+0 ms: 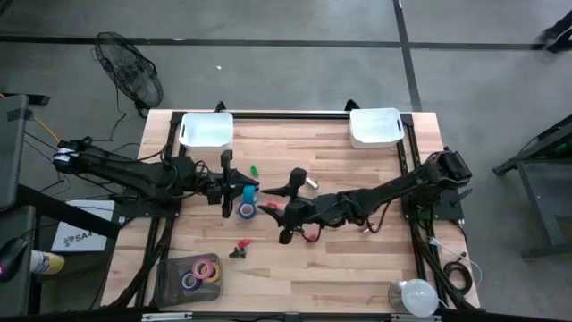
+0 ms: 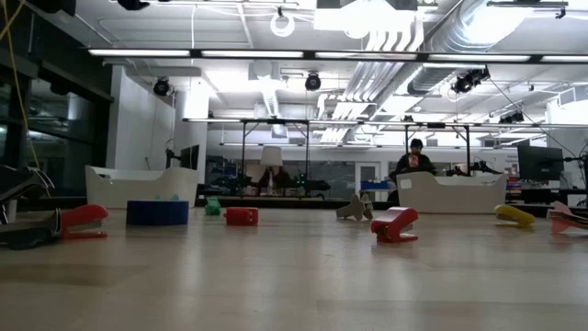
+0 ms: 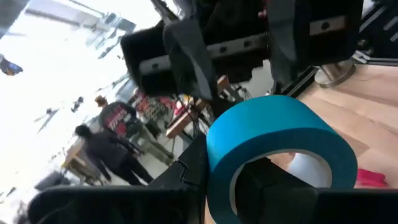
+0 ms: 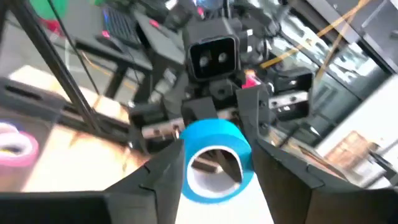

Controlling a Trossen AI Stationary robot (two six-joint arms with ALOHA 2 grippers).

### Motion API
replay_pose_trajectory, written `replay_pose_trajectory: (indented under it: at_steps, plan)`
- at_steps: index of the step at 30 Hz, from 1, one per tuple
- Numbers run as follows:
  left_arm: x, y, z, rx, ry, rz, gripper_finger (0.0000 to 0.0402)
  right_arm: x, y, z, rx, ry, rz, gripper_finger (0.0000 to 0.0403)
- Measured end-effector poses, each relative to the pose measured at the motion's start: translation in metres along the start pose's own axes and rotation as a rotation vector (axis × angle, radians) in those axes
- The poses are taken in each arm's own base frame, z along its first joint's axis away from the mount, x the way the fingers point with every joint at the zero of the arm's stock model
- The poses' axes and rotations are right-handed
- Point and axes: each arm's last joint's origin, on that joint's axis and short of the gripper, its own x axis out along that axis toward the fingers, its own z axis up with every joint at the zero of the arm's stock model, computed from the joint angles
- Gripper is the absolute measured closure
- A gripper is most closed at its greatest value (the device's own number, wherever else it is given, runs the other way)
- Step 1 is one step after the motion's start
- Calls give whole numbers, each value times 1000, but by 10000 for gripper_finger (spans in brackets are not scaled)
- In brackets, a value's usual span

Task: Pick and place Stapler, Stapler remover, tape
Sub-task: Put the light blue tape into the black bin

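Note:
A blue tape roll (image 1: 248,192) hangs above the table's middle, with my left gripper (image 1: 237,190) shut on it. It shows large in the left wrist view (image 3: 273,134). My right gripper (image 1: 266,191) faces it from the table's right. It is open, with one finger on either side of the roll (image 4: 214,146). A second blue tape roll (image 1: 246,212) lies flat on the table just nearer. A red stapler (image 2: 395,223) and another red stapler (image 2: 83,221) rest on the tabletop. A small dark-and-red piece (image 1: 239,248), perhaps the stapler remover, lies nearer the front. My left gripper pinches the roll's wall (image 3: 217,168): one finger (image 3: 273,186) is inside the centre hole, the other (image 3: 189,168) against the blue outer face. The fingers come in level from the table's left. The roll stands on edge, lifted clear of the table. My right gripper's fingers (image 4: 155,180) flank the roll's outer face; I cannot tell whether they touch it.
Two white bins (image 1: 206,130) (image 1: 374,127) stand at the far edge. A dark tray (image 1: 170,284) at the near left holds purple and pink tape rolls (image 1: 201,271). A green block (image 1: 254,170) and small red pieces (image 1: 273,207) lie near the grippers. People show in the room beyond.

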Motion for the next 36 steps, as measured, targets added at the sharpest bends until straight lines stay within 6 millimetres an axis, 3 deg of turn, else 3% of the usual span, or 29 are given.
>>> replay_pose_trajectory:
  at_steps: [12, 22, 36]
  plan:
    - [-14, -4, -8, -316, 306, -146, 362, -23, 15, 7, -43, 174, -181, 214]
    - [-39, -5, 11, -591, 546, -476, 348, -26, 19, 0, -9, 241, -203, 217]
    - [-78, -49, 41, -743, 860, -651, 359, -26, 20, -6, 0, 280, -187, 218]
